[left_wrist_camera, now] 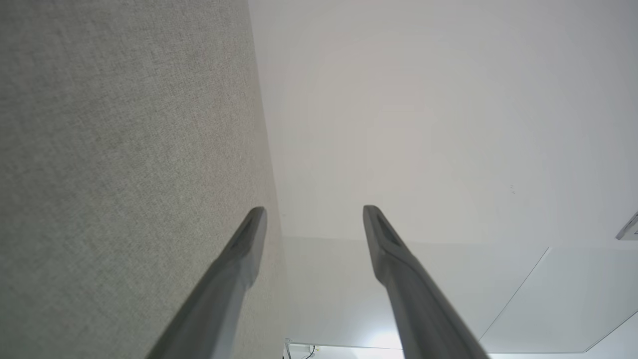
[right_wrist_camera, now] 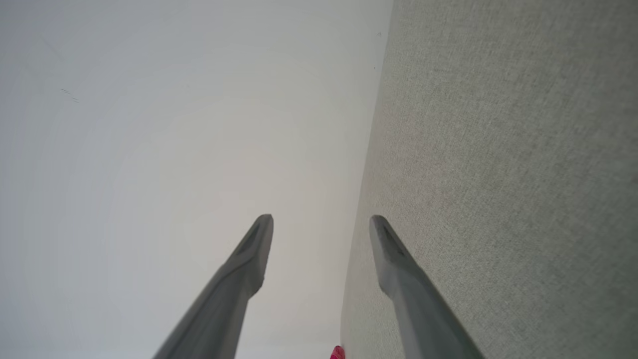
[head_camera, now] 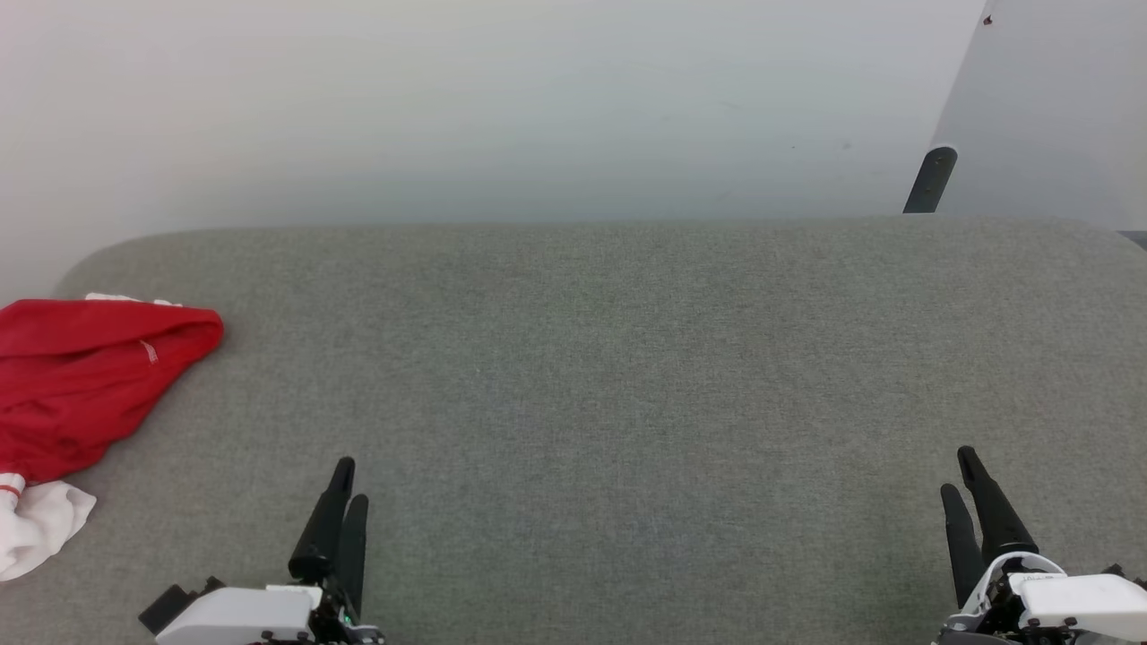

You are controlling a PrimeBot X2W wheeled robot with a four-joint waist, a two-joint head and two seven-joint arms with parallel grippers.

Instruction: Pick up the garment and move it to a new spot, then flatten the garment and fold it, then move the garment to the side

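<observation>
The garment (head_camera: 85, 385) is a red T-shirt with white sleeves. It lies crumpled at the far left of the head view, on the left end of the grey fabric-covered tabletop (head_camera: 627, 358), and part of it runs off the frame edge. It looks like thin, soft, light cloth that will sag and stretch under its own weight rather than hold any shape, and it is not fragile. The rough tabletop weave will probably drag on it if it is slid. A pinch through a raised fold of the red body near its rounded upper right corner seems the surest hold. The white sleeve (head_camera: 40, 528) at the lower left is a loose end, and lifting by it would likely let the rest trail. The left claw (head_camera: 351, 481) sits at the lower left of the frame, well apart from the shirt and to its right, with bare tabletop between them. The right claw (head_camera: 957, 471) is at the lower right, on the far side of the frame from the shirt. In each wrist view the two dark fingers (left_wrist_camera: 249, 234) stand apart with nothing between them, so both claws are open and empty. A sliver of red shows at the bottom edge of the right wrist view.
</observation>
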